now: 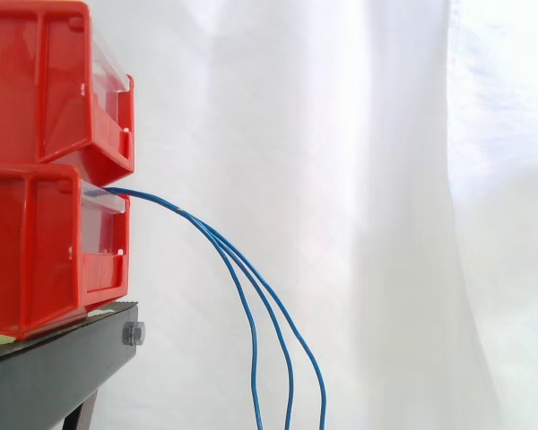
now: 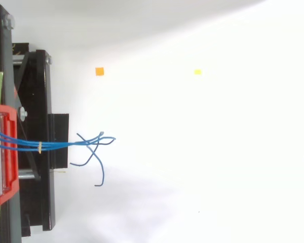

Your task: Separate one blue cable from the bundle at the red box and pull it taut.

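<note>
Blue cables [image 1: 181, 213] are coming out of the lower red bin [image 1: 36, 251], under the upper bin [image 1: 45, 81], & hanging in three strands beside the black stand [image 1: 54, 358]. From above, a yellow tie [image 2: 39, 148] is binding them near the bin, loose ends crossing past the stand. An orange square [image 2: 99, 71] & yellow square [image 2: 197, 72] are lying well apart. Robot hand state: can't tell.

upper bin [image 1: 45, 81] on lower bin [image 1: 36, 251] on stand [image 1: 63, 367] | cables [image 1: 190, 218] droop from lower bin, rightward
</note>
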You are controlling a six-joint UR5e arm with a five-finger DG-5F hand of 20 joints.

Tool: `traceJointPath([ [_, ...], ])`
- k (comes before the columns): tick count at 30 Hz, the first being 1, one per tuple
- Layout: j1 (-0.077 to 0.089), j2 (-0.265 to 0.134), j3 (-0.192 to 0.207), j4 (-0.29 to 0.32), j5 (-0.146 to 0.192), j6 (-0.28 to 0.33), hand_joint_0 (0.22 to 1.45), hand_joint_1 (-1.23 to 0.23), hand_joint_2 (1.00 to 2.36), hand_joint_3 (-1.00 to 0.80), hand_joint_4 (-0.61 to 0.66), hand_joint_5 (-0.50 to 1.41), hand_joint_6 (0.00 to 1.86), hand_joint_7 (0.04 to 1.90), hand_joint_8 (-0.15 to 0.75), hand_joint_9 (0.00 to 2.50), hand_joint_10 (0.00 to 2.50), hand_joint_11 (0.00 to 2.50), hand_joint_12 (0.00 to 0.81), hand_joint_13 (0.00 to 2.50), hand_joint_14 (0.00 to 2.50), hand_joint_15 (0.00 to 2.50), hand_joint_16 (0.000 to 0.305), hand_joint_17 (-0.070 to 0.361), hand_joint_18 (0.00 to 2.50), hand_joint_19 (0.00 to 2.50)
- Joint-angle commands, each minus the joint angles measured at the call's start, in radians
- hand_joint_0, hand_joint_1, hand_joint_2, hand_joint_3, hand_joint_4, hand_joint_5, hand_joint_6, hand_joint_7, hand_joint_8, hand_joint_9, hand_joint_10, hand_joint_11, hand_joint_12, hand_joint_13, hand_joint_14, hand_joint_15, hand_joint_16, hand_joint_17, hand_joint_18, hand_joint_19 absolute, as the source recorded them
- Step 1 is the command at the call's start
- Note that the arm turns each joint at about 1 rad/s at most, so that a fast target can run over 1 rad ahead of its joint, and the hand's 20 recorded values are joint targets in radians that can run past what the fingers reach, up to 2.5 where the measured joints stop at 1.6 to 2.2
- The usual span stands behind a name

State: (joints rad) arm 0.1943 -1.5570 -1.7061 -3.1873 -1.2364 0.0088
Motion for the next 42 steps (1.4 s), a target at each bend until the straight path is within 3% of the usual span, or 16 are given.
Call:
traceJointPath([
  [1, -0.001, 0.000, 0.000, 0.001, 0.000, -0.001, 0.47, -0.71, 1.00, -0.50, 0.14, -0.20, 0.50, 0.83, 0.272, 0.47, 0.01, 0.41, 0.375, 0.35, 0.01, 0.30, 0.057, 0.129, 0.18, 0.52],
  [18, 0.001, 0.000, -0.001, 0.000, -0.003, 0.000, 0.44, -0.71, 1.00, -0.50, 0.15, -0.20, 0.50, 0.84, 0.286, 0.57, 0.01, 0.42, 0.367, 0.50, 0.01, 0.33, 0.054, 0.121, 0.31, 0.50],
  [25, 0.005, -0.008, -0.001, 0.018, 0.002, -0.036, 0.45, -0.68, 1.00, -0.50, 0.16, -0.18, 0.50, 0.83, 0.298, 0.62, 0.01, 0.43, 0.367, 0.55, 0.01, 0.35, 0.053, 0.119, 0.36, 0.51],
  [28, 0.005, -0.015, 0.000, 0.059, 0.026, -0.058, 0.45, -0.68, 1.00, -0.50, 0.17, -0.18, 0.50, 0.84, 0.296, 0.62, 0.01, 0.43, 0.365, 0.56, 0.01, 0.36, 0.052, 0.118, 0.37, 0.52],
  [33, 0.005, -0.084, 0.000, 0.133, 0.063, -0.059, 0.45, -0.68, 1.00, -0.50, 0.17, -0.18, 0.50, 0.84, 0.300, 0.64, 0.01, 0.43, 0.365, 0.56, 0.01, 0.36, 0.052, 0.117, 0.38, 0.52],
  [36, 0.005, -0.090, 0.000, 0.171, 0.084, -0.064, 0.45, -0.68, 1.00, -0.50, 0.17, -0.18, 0.50, 0.83, 0.301, 0.64, 0.01, 0.44, 0.363, 0.57, 0.01, 0.37, 0.052, 0.116, 0.39, 0.52],
  [37, 0.005, -0.094, 0.000, 0.204, 0.110, -0.066, 0.46, -0.68, 1.00, -0.50, 0.17, -0.18, 0.50, 0.84, 0.300, 0.64, 0.01, 0.44, 0.363, 0.57, 0.01, 0.37, 0.051, 0.115, 0.39, 0.53],
  [38, 0.005, -0.094, 0.000, 0.204, 0.110, -0.066, 0.46, -0.68, 1.00, -0.50, 0.17, -0.18, 0.50, 0.84, 0.299, 0.64, 0.01, 0.45, 0.363, 0.57, 0.01, 0.37, 0.051, 0.115, 0.39, 0.53],
  [40, 0.005, -0.104, 0.000, 0.267, 0.160, -0.066, 0.46, -0.68, 1.00, -0.50, 0.17, -0.18, 0.50, 0.84, 0.299, 0.65, 0.01, 0.45, 0.361, 0.58, 0.01, 0.38, 0.051, 0.114, 0.39, 0.52],
  [42, 0.005, -0.120, 0.000, 0.300, 0.175, -0.067, 0.46, -0.69, 1.00, -0.50, 0.17, -0.18, 0.50, 0.84, 0.299, 0.65, 0.01, 0.44, 0.362, 0.58, 0.01, 0.37, 0.051, 0.114, 0.39, 0.53],
])
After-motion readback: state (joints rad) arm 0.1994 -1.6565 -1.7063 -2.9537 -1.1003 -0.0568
